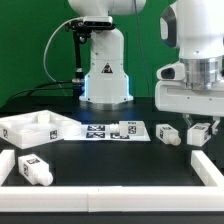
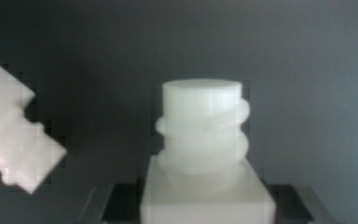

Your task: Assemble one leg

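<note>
Apparently the claw (image 1: 201,128) is closed on the leg (image 1: 200,134), its two fingers (image 2: 115,203) pressed against the wide end, at the right side of the desk (image 1: 100,165). In the wrist view the leg's round end stands out from between the dark fingers. Whether it touches the desk I cannot tell. A second leg (image 1: 167,133) lies just left of it, near the marker board (image 1: 115,131).
</note>
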Controlling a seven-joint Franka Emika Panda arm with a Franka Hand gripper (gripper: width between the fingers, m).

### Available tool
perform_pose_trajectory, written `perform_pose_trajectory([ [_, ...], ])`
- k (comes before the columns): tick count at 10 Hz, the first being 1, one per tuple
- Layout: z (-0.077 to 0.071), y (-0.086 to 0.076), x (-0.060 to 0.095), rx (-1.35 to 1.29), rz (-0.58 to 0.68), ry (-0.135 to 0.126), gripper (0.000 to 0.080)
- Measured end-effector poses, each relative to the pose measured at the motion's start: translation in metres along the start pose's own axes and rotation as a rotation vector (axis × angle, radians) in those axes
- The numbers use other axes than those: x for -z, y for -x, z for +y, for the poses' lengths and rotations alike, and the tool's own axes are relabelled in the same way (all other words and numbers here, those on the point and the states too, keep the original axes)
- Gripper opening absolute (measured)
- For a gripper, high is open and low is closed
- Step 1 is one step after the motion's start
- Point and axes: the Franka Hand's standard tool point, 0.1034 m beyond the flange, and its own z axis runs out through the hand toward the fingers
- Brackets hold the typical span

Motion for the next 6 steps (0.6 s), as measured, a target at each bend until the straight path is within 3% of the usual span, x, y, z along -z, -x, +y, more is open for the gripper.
perform_pose_trajectory([
  [3,0.0,0.004,-0.005,0.017,0.004,0.005,0.0284],
  [5,0.003,0.025,-0.016,0.1,-0.011,0.039,0.0285],
  [6,0.01,0.029,-0.025,0.099,0.002,0.032,0.0285],
])
